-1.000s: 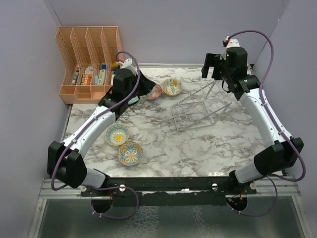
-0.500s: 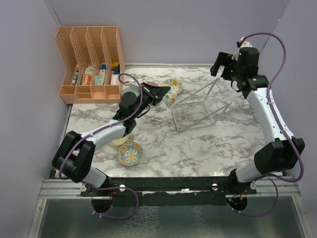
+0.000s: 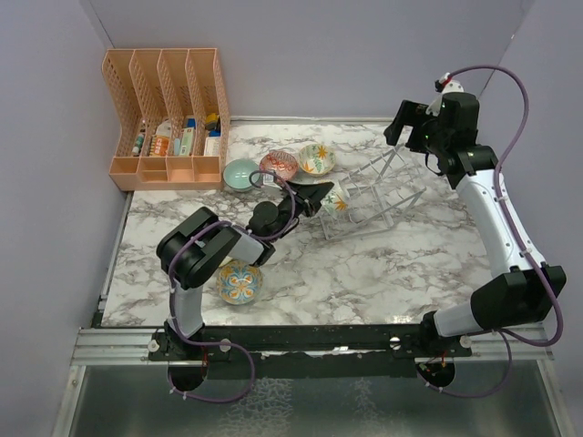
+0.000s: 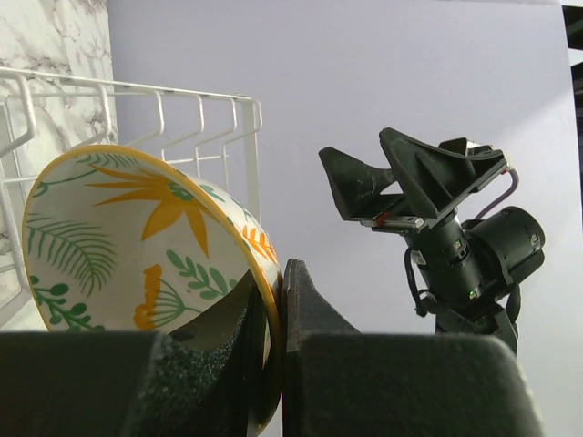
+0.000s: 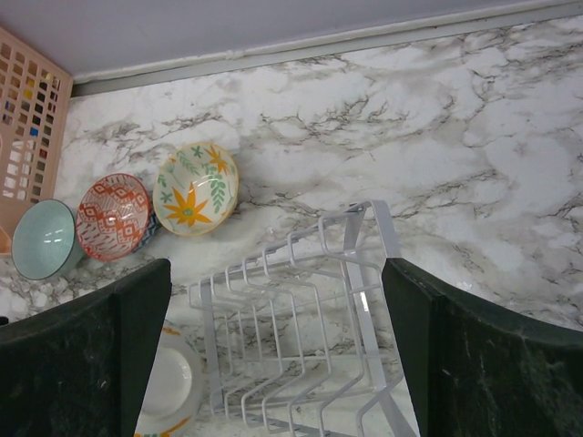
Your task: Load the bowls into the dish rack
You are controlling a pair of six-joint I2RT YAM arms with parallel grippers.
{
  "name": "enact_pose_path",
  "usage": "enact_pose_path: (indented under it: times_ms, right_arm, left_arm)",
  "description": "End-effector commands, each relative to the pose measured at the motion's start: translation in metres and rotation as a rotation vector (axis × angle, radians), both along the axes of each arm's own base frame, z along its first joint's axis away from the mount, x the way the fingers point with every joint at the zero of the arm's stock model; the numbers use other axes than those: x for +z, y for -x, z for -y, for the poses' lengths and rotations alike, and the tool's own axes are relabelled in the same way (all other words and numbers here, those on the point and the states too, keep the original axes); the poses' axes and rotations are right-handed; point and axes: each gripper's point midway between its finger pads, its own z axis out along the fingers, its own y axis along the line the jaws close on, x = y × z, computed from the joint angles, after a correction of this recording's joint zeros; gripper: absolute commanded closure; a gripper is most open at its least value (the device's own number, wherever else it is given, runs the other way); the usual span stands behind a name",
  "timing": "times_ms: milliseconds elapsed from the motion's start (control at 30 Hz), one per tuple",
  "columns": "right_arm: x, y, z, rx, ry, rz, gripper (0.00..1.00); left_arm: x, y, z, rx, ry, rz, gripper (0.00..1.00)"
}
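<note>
Left of the dish rack (image 3: 375,195) — three bowls (image 3: 279,165), orange organizer (image 3: 164,109).

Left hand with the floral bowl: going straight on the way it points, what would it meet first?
Probably the dish rack, its near end; the held bowl would touch the wires first.

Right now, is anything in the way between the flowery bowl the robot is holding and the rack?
No, nothing visible. The left gripper holds the bowl right at the dish rack's end, and its slots look empty.
</note>
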Motion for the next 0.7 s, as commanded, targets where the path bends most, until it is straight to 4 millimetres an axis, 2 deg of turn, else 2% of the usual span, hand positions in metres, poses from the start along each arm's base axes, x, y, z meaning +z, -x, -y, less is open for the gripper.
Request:
enact_pose_path:
  times_ms: [0,267,433,667]
  right_arm:
    - [0.003,0.004,0.0,0.013,0.007,0.019,0.01]
    - [-0.002,0.003,-0.002,0.021,0.004,0.008,0.01]
    - [-0.004,0.002,-0.003,0.025,0.003,0.003,0.01]
    - [-0.008,-0.002,-0.005,0.035,0.0,-0.01,0.01]
  left_arm:
    - [0.047,0.008,-0.013,0.022,0.239,0.126,1.0]
    - [0.015,0.001,-0.016,0.051,0.239,0.055,1.0]
    - [0.007,-0.004,-0.015,0.056,0.272,0.039,1.0]
    - [0.005,-0.008,-0.008,0.034,0.294,0.038,1.0]
